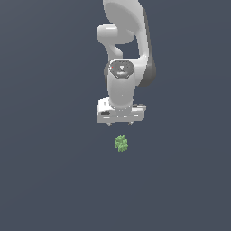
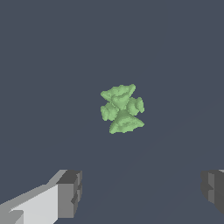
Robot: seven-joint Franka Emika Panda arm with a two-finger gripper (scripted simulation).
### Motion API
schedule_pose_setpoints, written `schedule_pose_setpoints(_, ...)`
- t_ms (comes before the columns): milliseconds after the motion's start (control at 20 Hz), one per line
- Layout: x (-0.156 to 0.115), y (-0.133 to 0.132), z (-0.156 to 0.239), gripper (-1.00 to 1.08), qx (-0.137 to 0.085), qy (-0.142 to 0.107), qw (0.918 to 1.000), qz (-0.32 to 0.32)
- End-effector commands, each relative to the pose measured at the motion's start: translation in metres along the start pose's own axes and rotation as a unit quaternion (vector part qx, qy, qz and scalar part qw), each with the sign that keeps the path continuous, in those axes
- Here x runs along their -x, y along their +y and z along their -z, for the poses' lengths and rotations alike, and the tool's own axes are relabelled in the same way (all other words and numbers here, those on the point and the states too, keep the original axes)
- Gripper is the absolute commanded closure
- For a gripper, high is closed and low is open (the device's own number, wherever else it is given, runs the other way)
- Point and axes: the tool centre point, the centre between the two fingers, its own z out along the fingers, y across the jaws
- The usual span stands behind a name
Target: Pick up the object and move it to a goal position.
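The object (image 1: 121,143) is a small bright-green lumpy thing lying on the flat dark grey surface, just below the white hand in the exterior view. It also shows in the wrist view (image 2: 122,109), in the middle of the picture. My gripper (image 1: 120,123) hangs above it, apart from it, pointing down. In the wrist view the gripper (image 2: 140,192) is open and empty: two grey fingertips (image 2: 70,192) stand wide apart, with the object lying beyond the gap between them.
The white arm (image 1: 128,40) rises behind the hand in the exterior view. The dark grey surface (image 1: 54,171) fills the rest of both views.
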Motion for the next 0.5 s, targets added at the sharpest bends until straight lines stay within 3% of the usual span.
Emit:
schedule_pose_setpoints(0, 0.0000, 0.0000, 0.0000, -0.92, 0.000, 0.000, 1.0000, 0.000)
schedule_pose_setpoints(450, 0.0041, 0.0002, -0.0014, -0.92, -0.009, -0.011, 0.9999, 0.000)
